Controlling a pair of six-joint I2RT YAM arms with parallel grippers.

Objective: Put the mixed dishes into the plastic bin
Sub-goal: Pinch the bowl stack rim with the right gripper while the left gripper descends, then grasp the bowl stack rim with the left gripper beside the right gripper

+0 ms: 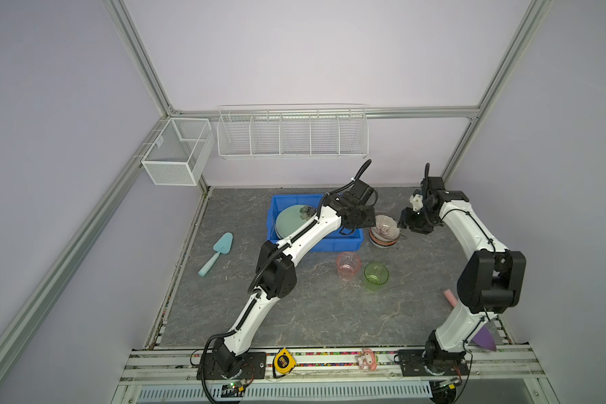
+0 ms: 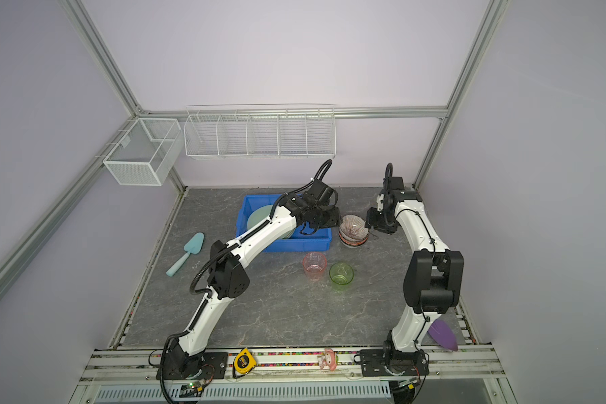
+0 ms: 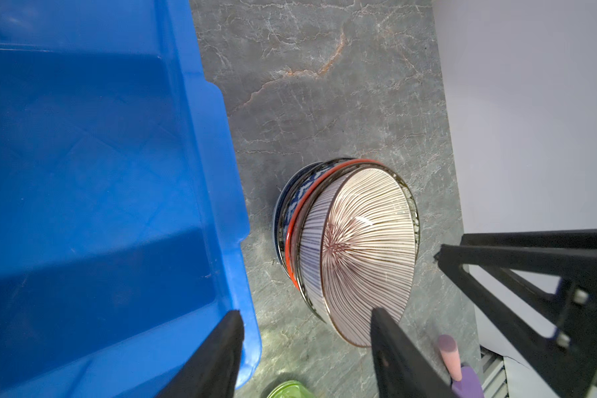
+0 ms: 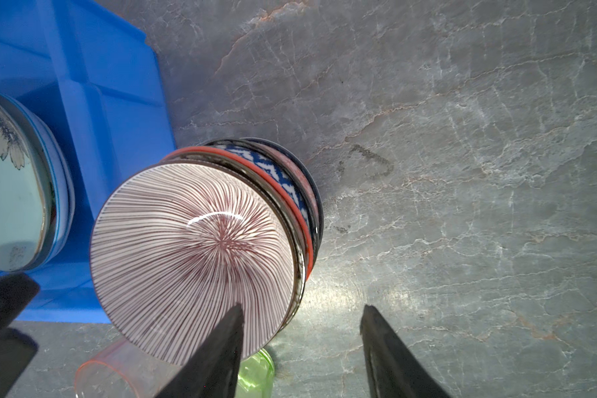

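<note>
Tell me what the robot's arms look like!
The left arm and right arm have smooth white links, chunky black joints and black cables. The left end effector and right end effector each have two flat, pointed black fingers.

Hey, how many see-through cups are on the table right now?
2. The pink cup stands just in front of the blue bin; the green cup stands right of it in both top views. The left arm hides part of the bin, so more may be inside.
</note>
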